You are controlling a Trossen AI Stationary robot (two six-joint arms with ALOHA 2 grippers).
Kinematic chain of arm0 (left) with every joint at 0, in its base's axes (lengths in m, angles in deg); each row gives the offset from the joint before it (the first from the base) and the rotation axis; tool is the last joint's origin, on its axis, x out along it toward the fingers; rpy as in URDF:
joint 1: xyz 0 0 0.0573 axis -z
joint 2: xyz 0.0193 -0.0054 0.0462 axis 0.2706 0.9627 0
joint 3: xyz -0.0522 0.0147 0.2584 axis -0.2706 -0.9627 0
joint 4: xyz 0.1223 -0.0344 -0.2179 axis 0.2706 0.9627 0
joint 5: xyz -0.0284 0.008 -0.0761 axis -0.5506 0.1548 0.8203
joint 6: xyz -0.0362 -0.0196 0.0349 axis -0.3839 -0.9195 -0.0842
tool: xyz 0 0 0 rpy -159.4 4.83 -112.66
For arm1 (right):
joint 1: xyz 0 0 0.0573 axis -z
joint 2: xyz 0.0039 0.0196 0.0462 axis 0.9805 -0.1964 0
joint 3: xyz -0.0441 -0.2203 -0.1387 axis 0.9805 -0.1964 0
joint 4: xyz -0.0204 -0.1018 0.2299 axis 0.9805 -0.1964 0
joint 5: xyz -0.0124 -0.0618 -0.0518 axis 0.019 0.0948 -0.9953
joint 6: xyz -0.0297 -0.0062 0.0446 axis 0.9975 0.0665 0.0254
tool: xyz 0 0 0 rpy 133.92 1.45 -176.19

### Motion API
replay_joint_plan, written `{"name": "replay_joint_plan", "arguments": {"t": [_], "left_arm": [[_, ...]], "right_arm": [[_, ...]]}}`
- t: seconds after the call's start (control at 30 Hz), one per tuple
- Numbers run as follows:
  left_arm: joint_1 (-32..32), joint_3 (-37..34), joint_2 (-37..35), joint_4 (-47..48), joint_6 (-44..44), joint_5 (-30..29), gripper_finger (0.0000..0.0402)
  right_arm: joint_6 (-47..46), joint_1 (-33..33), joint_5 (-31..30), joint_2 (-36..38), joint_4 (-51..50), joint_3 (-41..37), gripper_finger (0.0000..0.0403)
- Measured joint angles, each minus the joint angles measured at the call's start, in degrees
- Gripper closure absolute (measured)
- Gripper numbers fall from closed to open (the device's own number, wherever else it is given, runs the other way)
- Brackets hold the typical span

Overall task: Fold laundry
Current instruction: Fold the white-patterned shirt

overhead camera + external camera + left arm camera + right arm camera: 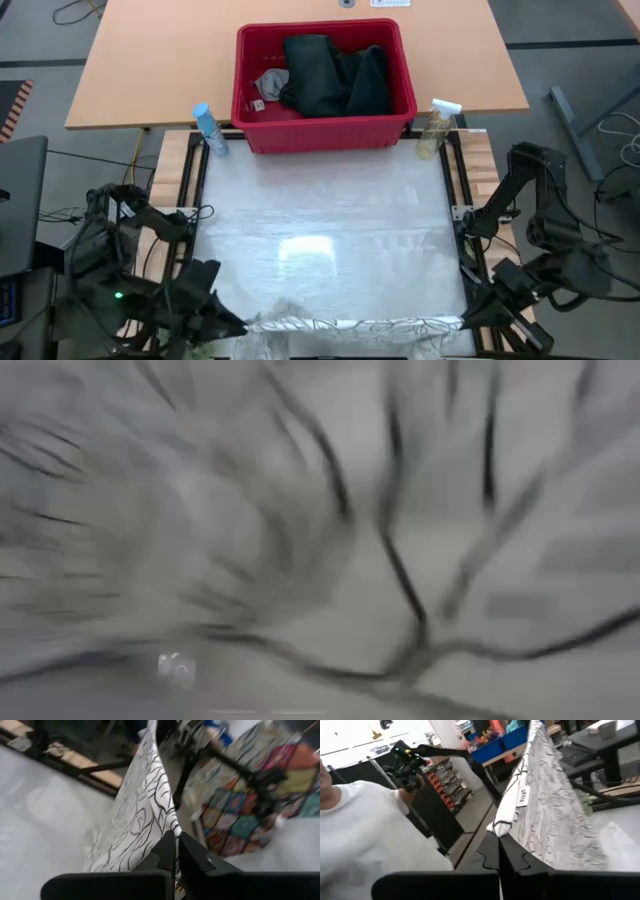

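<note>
Red basket (325,135), two spray bottles (210,130)

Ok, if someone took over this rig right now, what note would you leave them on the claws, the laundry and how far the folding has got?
Left claw: shut on one edge of the white leaf-print cloth, at the table's near left corner.
Right claw: shut on the same cloth, near its small label, at the near right corner.
The cloth hangs stretched between them along the near edge of the table.
The dark jeans and small grey cloth lie in the red basket at the far side.
Done: one item pulled out and gripped at two points.
Left: lay it flat, fold it, then the two items in the basket.
</note>
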Motion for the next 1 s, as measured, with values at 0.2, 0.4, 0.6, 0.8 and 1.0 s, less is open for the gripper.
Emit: {"name": "replay_joint_plan", "arguments": {"t": [0.2,0.4,0.6,0.8,1.0], "left_arm": [[2.1,0.1,0.0,-7.8,-3.3,-1.3,0.0401],[2.6,4.3,-0.9,8.4,-10.1,-4.2,0.0401],[-0.6,1.6,-2.6,37.5,-34.3,1.9,0.0401],[-5.7,-8.5,-5.8,36.3,-27.1,6.9,0.0401],[-11.0,-24.6,-8.4,37.7,-23.6,12.4,0.0401]], "right_arm": [[0.0,-3.2,-7.5,-0.8,-0.7,1.8,0.0387],[-13.3,-3.8,-17.3,-0.7,-11.5,1.9,0.0387],[-43.6,1.4,-13.0,-2.7,-35.5,2.0,0.0387],[-58.7,9.0,-5.4,-4.8,-52.7,2.0,0.0388],[-53.4,16.7,-2.2,-5.6,-54.0,1.9,0.0388]]}}
